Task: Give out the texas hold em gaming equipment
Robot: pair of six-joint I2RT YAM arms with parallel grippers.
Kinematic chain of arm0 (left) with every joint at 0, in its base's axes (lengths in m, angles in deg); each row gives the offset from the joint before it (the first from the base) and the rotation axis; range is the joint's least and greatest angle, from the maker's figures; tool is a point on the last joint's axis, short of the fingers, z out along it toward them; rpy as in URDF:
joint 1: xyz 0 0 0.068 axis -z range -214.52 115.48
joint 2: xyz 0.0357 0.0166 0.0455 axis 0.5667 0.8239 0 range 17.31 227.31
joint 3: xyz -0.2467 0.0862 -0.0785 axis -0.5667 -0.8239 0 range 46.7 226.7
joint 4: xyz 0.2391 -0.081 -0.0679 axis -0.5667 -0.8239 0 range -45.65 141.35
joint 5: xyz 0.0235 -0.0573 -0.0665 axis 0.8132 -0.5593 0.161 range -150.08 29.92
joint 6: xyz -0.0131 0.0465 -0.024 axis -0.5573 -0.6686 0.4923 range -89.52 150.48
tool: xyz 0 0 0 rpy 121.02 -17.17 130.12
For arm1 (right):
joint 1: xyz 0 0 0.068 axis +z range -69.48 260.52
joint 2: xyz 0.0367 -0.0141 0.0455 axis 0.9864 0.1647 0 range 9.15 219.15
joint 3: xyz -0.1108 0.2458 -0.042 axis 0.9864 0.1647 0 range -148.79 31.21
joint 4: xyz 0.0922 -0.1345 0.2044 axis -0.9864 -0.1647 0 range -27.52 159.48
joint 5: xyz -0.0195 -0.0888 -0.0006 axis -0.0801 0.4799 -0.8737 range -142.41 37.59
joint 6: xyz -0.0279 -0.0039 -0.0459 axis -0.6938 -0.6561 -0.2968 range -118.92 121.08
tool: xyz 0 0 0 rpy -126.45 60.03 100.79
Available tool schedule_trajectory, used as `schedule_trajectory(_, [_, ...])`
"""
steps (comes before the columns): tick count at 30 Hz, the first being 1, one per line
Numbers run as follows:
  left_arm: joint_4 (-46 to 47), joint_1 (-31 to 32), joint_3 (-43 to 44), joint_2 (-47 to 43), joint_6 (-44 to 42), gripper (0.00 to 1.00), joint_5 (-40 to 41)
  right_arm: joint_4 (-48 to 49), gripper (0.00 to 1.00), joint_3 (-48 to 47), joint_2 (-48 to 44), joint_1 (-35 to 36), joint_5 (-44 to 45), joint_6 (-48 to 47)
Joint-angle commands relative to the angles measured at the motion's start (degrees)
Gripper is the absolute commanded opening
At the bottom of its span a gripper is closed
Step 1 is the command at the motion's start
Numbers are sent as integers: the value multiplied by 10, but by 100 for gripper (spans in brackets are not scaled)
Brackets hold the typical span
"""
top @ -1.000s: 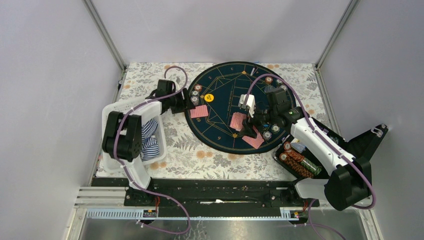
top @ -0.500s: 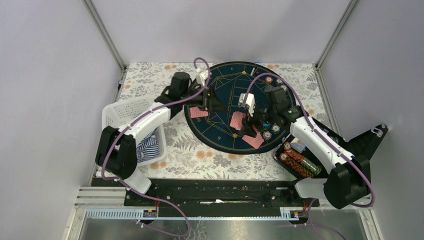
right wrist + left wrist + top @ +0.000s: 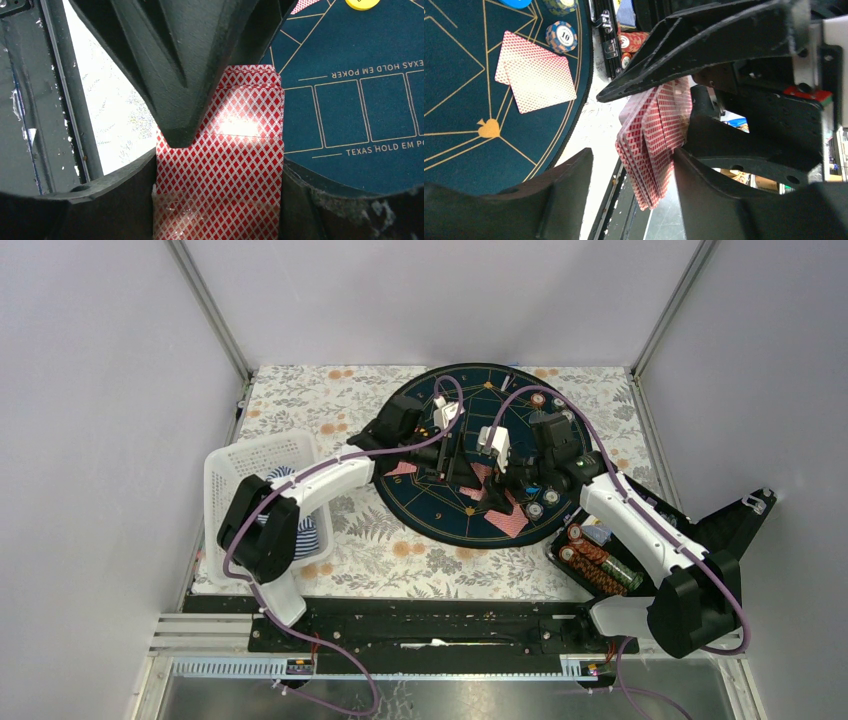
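Right wrist view: my right pincer [image 3: 217,200] grips the red-backed card deck [image 3: 220,125]; my left pincer [image 3: 633,165] gapes around it.

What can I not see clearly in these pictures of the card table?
Faces of the deck: both wrist views show only red backs.
Yellow disc: right wrist view, cut by the top edge.
Blue disc: left wrist view, cut by the top edge.
Chips in the black case: top view, too small to count, partly under the right arm.
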Motion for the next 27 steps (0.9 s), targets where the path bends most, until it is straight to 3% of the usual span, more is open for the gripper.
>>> schedule_trajectory(1, [-17,-1,33,3,-18,58,26,13,0,-27,-21,5,-13,-4])
schedule_trajectory(17, [32,-50,-29,-49,12,34,-8,22,0,-28,-20,6,-13,-2])
schedule_trajectory(20, [65,-54,-46,-68,24,39,-22,21,0,-25,-18,5,-7,-5])
schedule_trajectory(25, [81,-43,-43,-79,32,63,-19,19,0,-27,-11,5,-6,-4])
schedule_trajectory(27, [62,-34,-30,-69,24,67,-4,20,0,-30,-9,5,-9,-3])
